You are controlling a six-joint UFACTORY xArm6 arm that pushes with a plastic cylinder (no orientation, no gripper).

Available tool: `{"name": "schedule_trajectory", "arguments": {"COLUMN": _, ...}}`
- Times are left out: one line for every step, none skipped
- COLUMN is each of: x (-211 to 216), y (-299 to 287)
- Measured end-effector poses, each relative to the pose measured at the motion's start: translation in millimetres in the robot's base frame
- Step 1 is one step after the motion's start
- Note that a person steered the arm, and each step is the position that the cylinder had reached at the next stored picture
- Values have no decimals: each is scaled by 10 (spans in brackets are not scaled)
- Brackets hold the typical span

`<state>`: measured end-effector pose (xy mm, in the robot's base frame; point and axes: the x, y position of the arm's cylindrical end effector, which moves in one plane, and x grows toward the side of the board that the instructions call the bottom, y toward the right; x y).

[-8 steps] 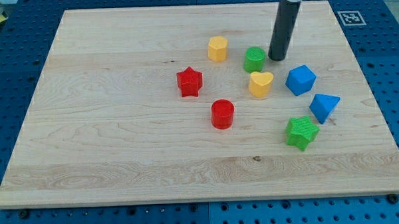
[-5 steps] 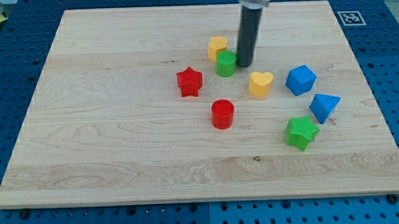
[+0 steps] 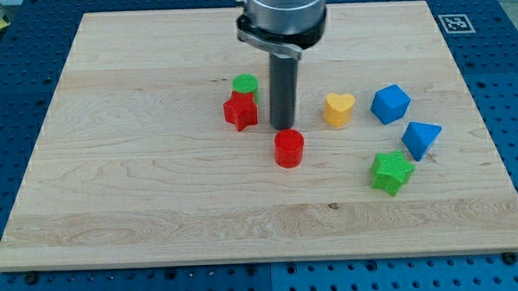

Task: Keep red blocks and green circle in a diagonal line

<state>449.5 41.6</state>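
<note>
The green circle (image 3: 245, 85) sits just above the red star (image 3: 240, 112), touching or nearly touching it, left of the board's centre. The red cylinder (image 3: 288, 149) stands below and to the right of the star. My tip (image 3: 283, 127) is down on the board just above the red cylinder and to the right of the red star. The rod and arm head hide the board behind them; the yellow hexagon block seen earlier does not show.
A yellow heart (image 3: 338, 109), a blue cube (image 3: 390, 104), a blue triangle block (image 3: 421, 140) and a green star (image 3: 391, 172) stand at the view's right on the wooden board (image 3: 139, 184). A marker tag (image 3: 455, 23) sits at the top right corner.
My tip has swept from the view's upper right to the left and down. The green circle was pushed left to the red star. The red star shifted slightly left. The yellow hexagon is now hidden.
</note>
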Motion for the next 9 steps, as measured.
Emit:
{"name": "schedule_trajectory", "arguments": {"x": 101, "y": 471}}
{"name": "schedule_trajectory", "arguments": {"x": 300, "y": 914}}
{"name": "schedule_trajectory", "arguments": {"x": 467, "y": 1218}}
{"name": "schedule_trajectory", "arguments": {"x": 559, "y": 1508}}
{"name": "schedule_trajectory", "arguments": {"x": 629, "y": 1651}}
{"name": "schedule_trajectory", "arguments": {"x": 807, "y": 1589}}
{"name": "schedule_trajectory", "arguments": {"x": 975, "y": 1473}}
{"name": "schedule_trajectory", "arguments": {"x": 1020, "y": 1248}}
{"name": "schedule_trajectory", "arguments": {"x": 1020, "y": 983}}
